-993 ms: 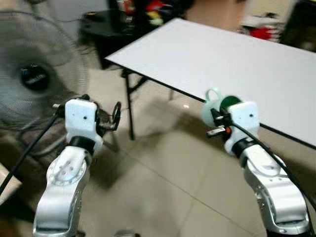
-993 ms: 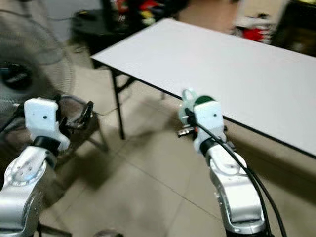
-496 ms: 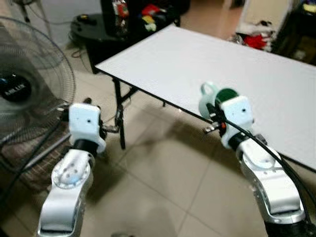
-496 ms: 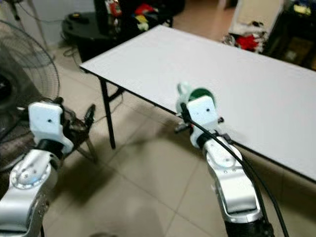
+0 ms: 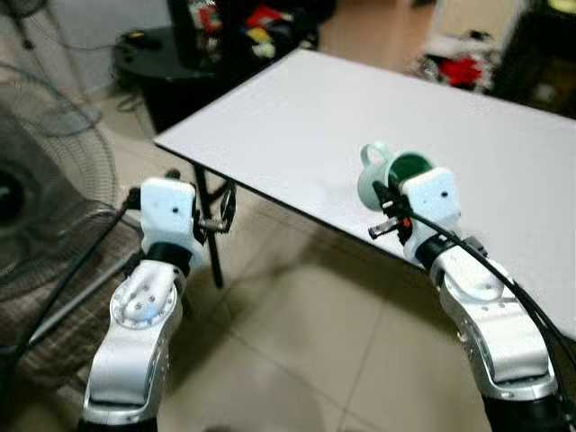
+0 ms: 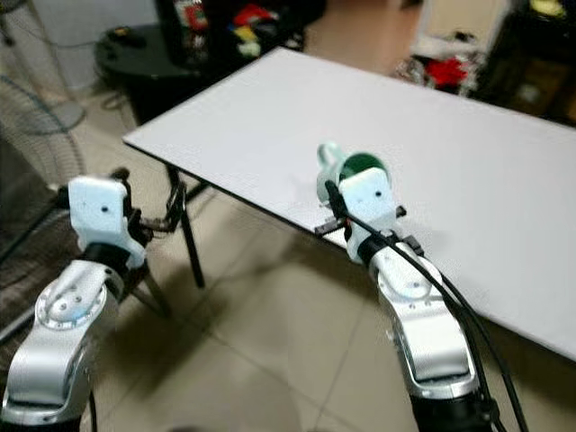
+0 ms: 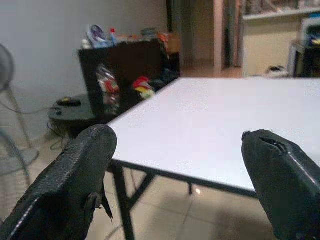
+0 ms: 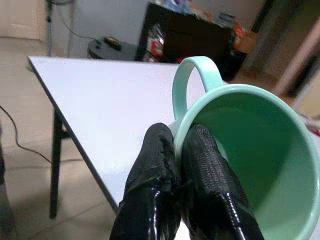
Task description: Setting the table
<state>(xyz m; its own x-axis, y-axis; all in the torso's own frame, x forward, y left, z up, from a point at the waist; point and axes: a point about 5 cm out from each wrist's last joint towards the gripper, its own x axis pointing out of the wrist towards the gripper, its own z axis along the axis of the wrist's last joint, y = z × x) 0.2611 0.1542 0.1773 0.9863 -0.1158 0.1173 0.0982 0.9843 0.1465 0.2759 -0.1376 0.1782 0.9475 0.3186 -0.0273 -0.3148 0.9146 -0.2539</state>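
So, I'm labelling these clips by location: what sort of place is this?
Probably a lived-in home room: a white folding table, a standing fan on the tiled floor, and a cluttered dark cabinet behind.

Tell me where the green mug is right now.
The green mug is held up by the right gripper, jaws pinching its rim beside the handle. In the left eye view it sits right of centre, just over the near edge of the white table.

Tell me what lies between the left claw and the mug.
Only the white table's near edge and tiled floor separate the left claw from the mug, per the left eye view.
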